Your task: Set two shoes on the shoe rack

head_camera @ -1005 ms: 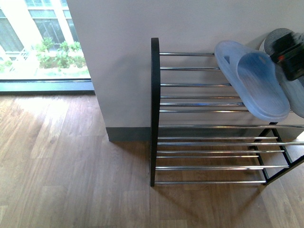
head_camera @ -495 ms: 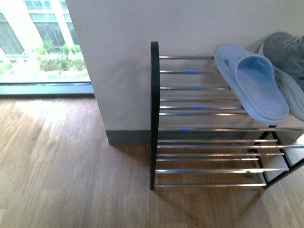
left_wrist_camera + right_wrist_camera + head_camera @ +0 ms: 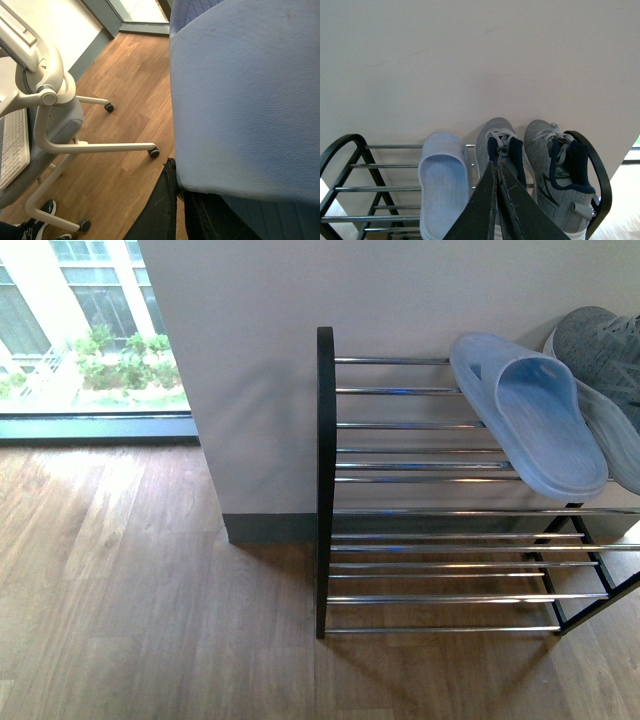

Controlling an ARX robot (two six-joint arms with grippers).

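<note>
Standing against the pale wall [image 3: 250, 360], open black-frame shoe rack with chrome-rod shelves [image 3: 420, 470], on wood-plank floor [image 3: 130, 590]. Lying on top tier, twd right end of rack in front view, pale blue rubber slide sandal [image 3: 535, 420], sole down, toe pointing to the wall. Just beside it on the right, touching or nearly so, grey knit sneaker w/ white sole [image 3: 605, 350], partly cut by frame edge.

Showing in right wrist view: same sandal [image 3: 442, 182], then two grey sneakers side by side, first one [image 3: 501, 150] next to sandal, second grey sneaker [image 3: 560, 170] at rack's end by the curved black side bar. All three resting on top rods, toes to the wall. Right gripper [image 3: 497, 200] hovering in front of the first sneaker, dark fingers pressed together, gripping nothing.

Left wrist view: left gripper [image 3: 179, 210] pinching a second pale blue slide sandal [image 3: 245, 95], filling most of the frame, held above the floor. Beside, cream-framed office chair on castors [image 3: 60, 135].

Lower tiers of rack carrying nothing visible.
</note>
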